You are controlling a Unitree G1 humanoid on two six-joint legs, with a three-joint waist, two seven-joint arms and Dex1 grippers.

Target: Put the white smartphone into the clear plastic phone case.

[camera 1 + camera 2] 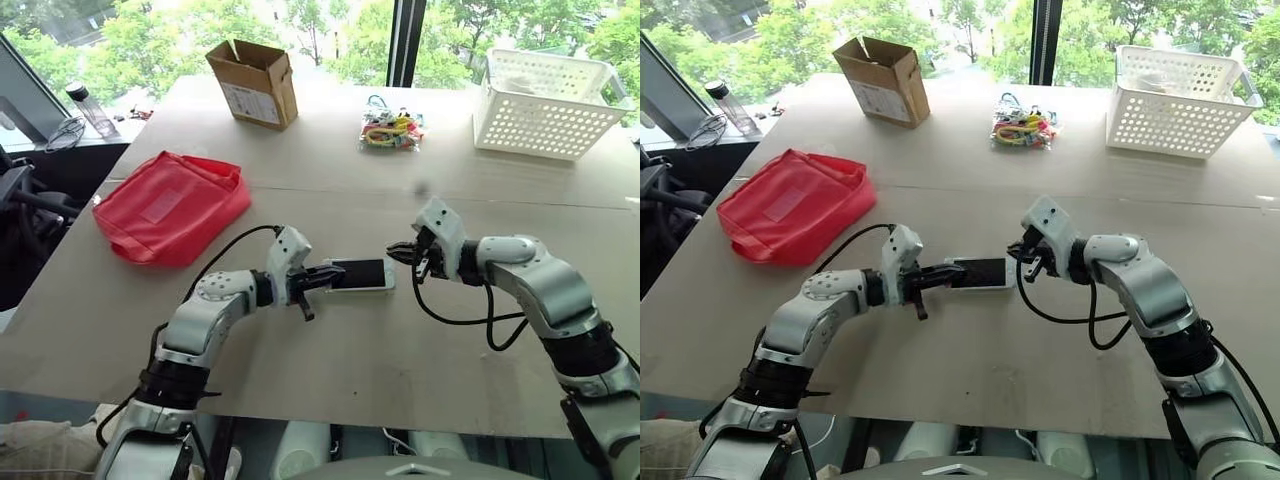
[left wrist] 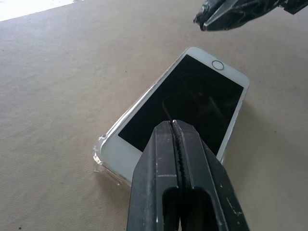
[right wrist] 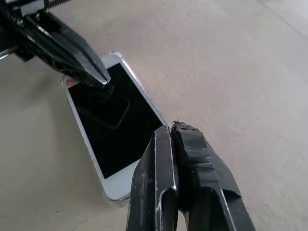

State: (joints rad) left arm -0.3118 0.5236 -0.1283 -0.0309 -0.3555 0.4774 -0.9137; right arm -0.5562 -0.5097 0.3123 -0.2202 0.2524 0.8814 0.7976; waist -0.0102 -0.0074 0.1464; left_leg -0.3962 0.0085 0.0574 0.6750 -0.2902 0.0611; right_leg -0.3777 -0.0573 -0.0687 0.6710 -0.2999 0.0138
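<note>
Both pincers are seen closed, their black fingers pressed together with nothing gripped between them. Nearest, on the tan table (image 1: pixel 330 350), the left gripper (image 1: pixel 335 272) is held over the near-left end of the white smartphone (image 1: pixel 360 274), its shut tip placed above the black screen; whether the tip is actually touching the glass cannot be told for certain. The right gripper (image 1: pixel 392 254) is held just beside the phone's other end, the end with the round home button, its tip slightly apart from it.

The smartphone is laid flat, screen up, between the two grippers. The clear plastic phone case (image 2: pixel 102 153) is seen around it: a transparent rim is shown along one long edge and at the corner nearest the left gripper, where it stands a little proud of the white body, so the phone may not be fully seated there.

Farther back and to the left, a red pouch (image 1: pixel 170 205) is laid on the table, well apart from the phone. Beyond it, a small open cardboard box (image 1: pixel 254 82) is stood near the far edge. A bundle of colourful small items (image 1: pixel 390 130) is placed in the middle far area, and a white perforated basket (image 1: pixel 545 105) is set at the far right.
</note>
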